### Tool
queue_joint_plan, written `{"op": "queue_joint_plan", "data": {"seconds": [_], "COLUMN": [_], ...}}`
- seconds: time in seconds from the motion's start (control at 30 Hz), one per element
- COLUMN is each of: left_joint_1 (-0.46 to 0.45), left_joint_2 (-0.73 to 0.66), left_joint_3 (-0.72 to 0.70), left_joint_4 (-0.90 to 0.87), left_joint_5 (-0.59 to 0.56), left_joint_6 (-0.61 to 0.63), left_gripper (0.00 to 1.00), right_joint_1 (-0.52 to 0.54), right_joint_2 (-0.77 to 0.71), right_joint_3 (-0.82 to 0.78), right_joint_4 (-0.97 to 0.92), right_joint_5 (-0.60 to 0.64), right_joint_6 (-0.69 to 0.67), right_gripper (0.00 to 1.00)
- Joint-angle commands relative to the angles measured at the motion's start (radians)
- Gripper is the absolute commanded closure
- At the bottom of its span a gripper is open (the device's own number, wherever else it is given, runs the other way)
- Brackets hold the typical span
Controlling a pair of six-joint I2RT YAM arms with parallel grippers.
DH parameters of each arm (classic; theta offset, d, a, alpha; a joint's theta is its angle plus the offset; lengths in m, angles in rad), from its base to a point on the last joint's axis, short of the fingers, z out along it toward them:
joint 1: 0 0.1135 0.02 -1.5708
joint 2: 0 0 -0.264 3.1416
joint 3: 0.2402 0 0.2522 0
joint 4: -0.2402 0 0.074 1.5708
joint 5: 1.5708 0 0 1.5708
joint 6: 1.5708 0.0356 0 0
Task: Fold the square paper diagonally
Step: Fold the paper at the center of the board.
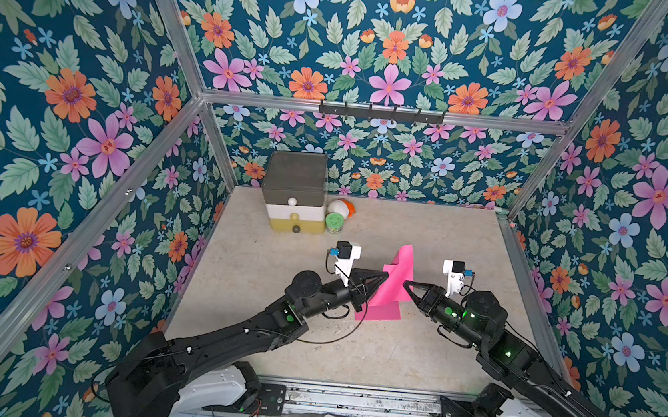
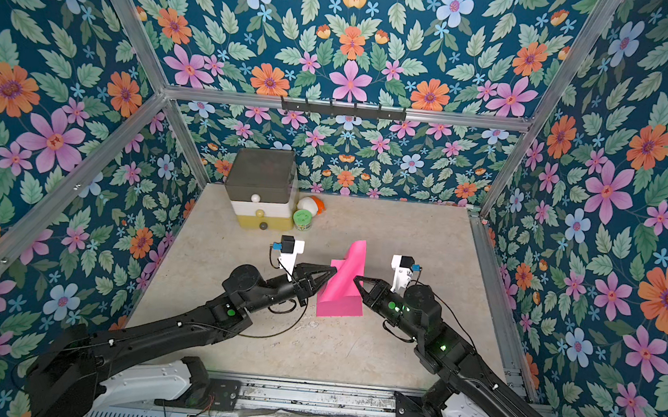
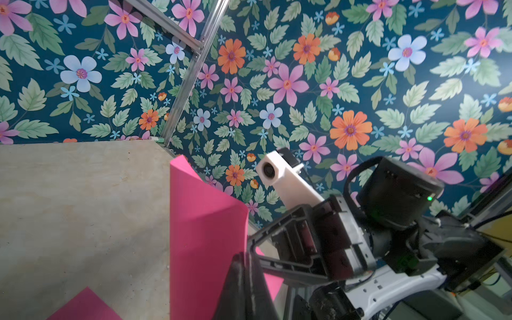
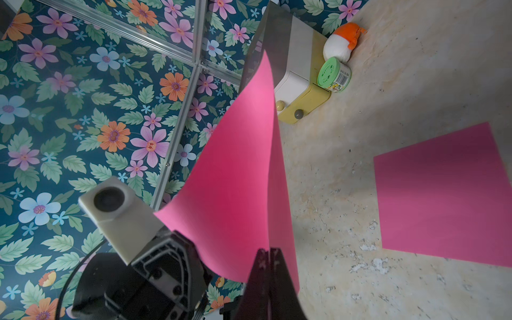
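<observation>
The pale marbled bench point(image 1: 351, 353) fills the floor of the flowered enclosure. Over it the left arm point(image 1: 237, 329) and the right arm point(image 1: 518, 357) reach in from the near edge and point towards each other at mid-bench. At the back left stands a three-drawer unit point(image 1: 295, 180) with a dark top and a round knob on each drawer.

The pink paper point(image 1: 388, 298) sits between the two arms, just right of the bench's middle. A separate pink sheet lies flat on the bench, and the held paper rises above it in a curved sheet with one corner pointing up and away. The left jaws are closed on the raised sheet's left edge, pinching it at their tips. The right jaws are closed on its right edge and meet it from the opposite side. The two sets of tips stand close together, and only the width of that standing fold is between them. In the right wrist view the paper point(image 4: 235, 166) runs straight into the closed tips (no gap shows there).

Just right of the drawer unit lie a white-and-orange plush toy point(image 1: 340, 208) and, nearer, a small green-lidded tub point(image 1: 334, 222), both well apart from the paper.
</observation>
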Motion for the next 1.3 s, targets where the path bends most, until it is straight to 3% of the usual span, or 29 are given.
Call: {"op": "queue_joint_plan", "data": {"seconds": [0.0,0.1,0.37,0.8,0.97,1.27], "left_joint_1": [-0.031,-0.068,-0.13,-0.195,-0.2,-0.208], "left_joint_2": [0.003,0.012,0.047,0.109,0.189,0.35], "left_joint_3": [-0.006,-0.015,0.002,0.006,0.003,0.001], "left_joint_4": [-0.083,-0.107,-0.14,-0.119,-0.074,0.025], "left_joint_5": [-0.138,-0.227,-0.327,-0.401,-0.399,-0.407], "left_joint_6": [0.135,0.192,0.278,0.335,0.336,0.294], "left_gripper": [1.0,1.0,1.0,1.0,1.0,1.0], "right_joint_1": [0.002,0.002,0.008,0.009,0.005,-0.064], "right_joint_2": [0.008,0.027,0.05,0.084,0.094,0.088], "right_joint_3": [0.008,0.009,0.012,-0.005,-0.074,-0.334], "right_joint_4": [-0.009,-0.009,-0.06,-0.13,-0.098,0.11], "right_joint_5": [0.043,0.044,0.066,0.107,0.119,0.073], "right_joint_6": [0.026,0.042,0.08,0.137,0.147,0.19], "right_gripper": [1.0,1.0,1.0,1.0,1.0,1.0]}}
